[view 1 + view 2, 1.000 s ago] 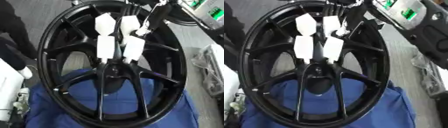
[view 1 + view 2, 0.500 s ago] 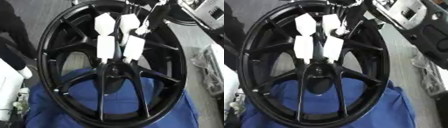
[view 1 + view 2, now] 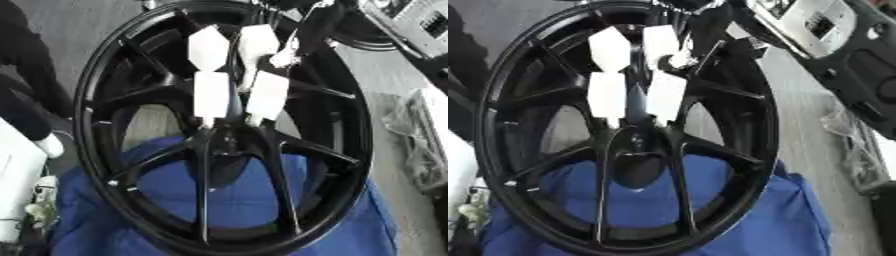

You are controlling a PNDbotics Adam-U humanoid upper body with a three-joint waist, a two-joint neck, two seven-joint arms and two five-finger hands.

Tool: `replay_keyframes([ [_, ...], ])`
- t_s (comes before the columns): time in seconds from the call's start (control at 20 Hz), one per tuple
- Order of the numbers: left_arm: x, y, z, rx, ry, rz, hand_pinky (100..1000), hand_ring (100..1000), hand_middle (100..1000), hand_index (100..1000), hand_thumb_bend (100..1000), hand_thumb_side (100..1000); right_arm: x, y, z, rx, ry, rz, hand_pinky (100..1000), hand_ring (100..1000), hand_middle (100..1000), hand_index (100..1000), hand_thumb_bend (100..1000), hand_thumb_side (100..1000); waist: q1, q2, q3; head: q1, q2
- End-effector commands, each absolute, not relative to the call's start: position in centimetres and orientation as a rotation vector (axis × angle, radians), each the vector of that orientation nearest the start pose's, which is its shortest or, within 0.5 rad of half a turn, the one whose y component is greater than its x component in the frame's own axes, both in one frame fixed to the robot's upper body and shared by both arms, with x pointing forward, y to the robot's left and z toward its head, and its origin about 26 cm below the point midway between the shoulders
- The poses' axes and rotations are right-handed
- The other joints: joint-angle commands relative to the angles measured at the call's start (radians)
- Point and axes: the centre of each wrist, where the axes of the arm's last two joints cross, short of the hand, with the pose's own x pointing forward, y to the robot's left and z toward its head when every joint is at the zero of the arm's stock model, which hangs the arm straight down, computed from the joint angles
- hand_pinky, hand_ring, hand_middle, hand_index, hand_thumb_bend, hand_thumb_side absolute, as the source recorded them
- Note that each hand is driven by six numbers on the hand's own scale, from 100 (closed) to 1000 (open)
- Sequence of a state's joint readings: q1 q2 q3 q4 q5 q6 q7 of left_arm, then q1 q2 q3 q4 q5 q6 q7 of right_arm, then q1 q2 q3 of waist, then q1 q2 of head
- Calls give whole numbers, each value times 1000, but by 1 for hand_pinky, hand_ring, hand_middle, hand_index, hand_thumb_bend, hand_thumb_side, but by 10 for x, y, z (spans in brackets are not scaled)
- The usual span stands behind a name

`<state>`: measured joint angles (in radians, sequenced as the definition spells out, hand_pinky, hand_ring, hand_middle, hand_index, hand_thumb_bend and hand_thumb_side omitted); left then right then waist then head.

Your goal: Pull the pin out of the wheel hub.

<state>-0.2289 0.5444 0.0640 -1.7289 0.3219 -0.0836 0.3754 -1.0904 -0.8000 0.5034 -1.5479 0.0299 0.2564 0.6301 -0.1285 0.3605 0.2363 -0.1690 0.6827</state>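
Note:
A large black wheel (image 3: 352, 125) with thin spokes lies tilted on a blue cloth (image 3: 359, 225). Its hub (image 3: 229, 146) sits in the middle, dark and glossy. I cannot make out a pin in it. My right hand (image 3: 213, 92) comes down from the top right over the rim. Its white-plated fingers (image 3: 267, 95) are straight and point down, and their tips are still short of the hub. A small white part (image 3: 285, 54) shows beside them, where the thumb may be. My left hand shows in neither view.
My right arm, black with a silvery panel (image 3: 815, 25), reaches in at the upper right. Crumpled clear plastic (image 3: 424, 145) lies at the right. A white object (image 3: 17, 175) stands at the lower left edge beside the cloth.

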Motion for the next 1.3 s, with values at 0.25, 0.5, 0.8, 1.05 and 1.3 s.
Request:
replay_keyframes([
  [0.25, 317, 350, 162, 362, -2090, 129, 739, 793, 756, 706, 258, 837, 358, -238, 383, -479, -1736, 1507, 726, 584, 441, 536, 364, 100, 12, -16, -3, 1, -8],
  [0.5, 317, 350, 163, 363, -2092, 130, 739, 794, 756, 706, 257, 837, 340, -255, 393, -541, -1829, 1431, 726, 580, 438, 533, 374, 100, 14, -16, -7, 2, -7],
  [0.8, 317, 351, 164, 371, -2098, 139, 739, 794, 757, 706, 255, 836, 322, -304, 384, -658, -1900, 1188, 724, 576, 438, 535, 381, 100, 17, -13, -13, 13, -10],
  [1.05, 316, 353, 163, 383, -2097, 149, 740, 794, 757, 707, 253, 838, 321, -358, 354, -772, -1801, 968, 723, 576, 438, 535, 380, 100, 19, -10, -30, 27, -15],
  [1.3, 314, 357, 162, 402, -2095, 158, 740, 795, 758, 707, 252, 837, 321, -410, 320, -903, -1683, 768, 725, 579, 439, 536, 393, 100, 23, -12, -56, 44, -17],
])
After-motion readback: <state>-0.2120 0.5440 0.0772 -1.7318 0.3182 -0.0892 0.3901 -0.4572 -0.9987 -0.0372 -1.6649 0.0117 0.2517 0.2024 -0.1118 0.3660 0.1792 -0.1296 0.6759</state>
